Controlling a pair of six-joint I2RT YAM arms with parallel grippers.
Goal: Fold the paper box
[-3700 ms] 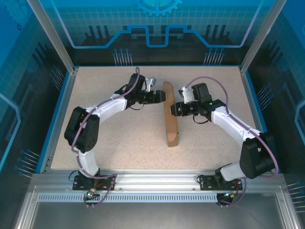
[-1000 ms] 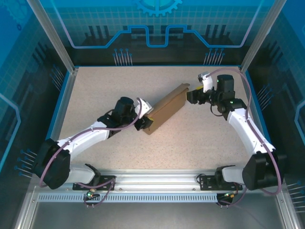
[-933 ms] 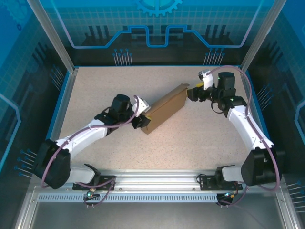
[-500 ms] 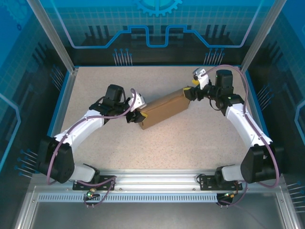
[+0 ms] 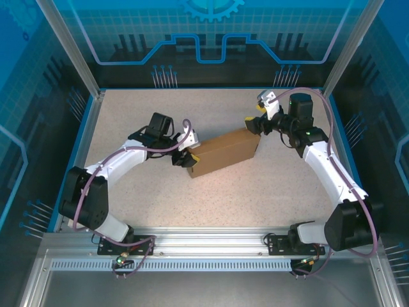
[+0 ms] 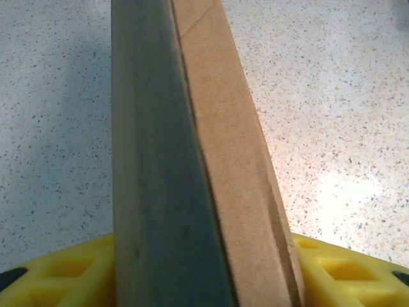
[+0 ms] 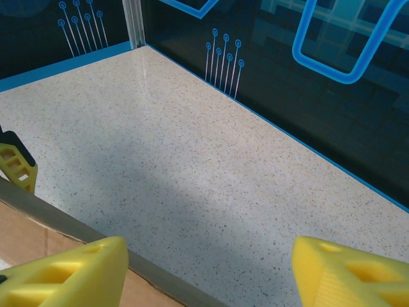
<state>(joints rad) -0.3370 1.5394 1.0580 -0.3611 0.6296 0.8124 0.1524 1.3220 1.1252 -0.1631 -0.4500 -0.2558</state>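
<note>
Paper box (image 5: pixel 223 152) sits at the centre of the table (image 5: pixel 147 109), slanted. Left gripper (image 5: pixel 186 155), left of table centre, has fingers (image 6: pixel 57 275) on both sides of the box end; cannot tell if clamped. Right gripper (image 5: pixel 254 125), right of table centre, is at the box corner with jaws apart.

This looks like a robot test booth in a lab. Two white and black robot arms (image 5: pixel 128 163) are bolted to a long silver metal rail with slots (image 5: pixel 211 246). Under the left gripper (image 5: pixel 187 156) and the right gripper (image 5: pixel 254 125) lies a flat speckled beige table top (image 5: pixel 147 115). Past the right gripper stand dark blue walls with bright blue line drawings (image 7: pixel 268 57). Shiny silver metal posts (image 5: pixel 67 48) rise at the corners beyond the left gripper
</note>
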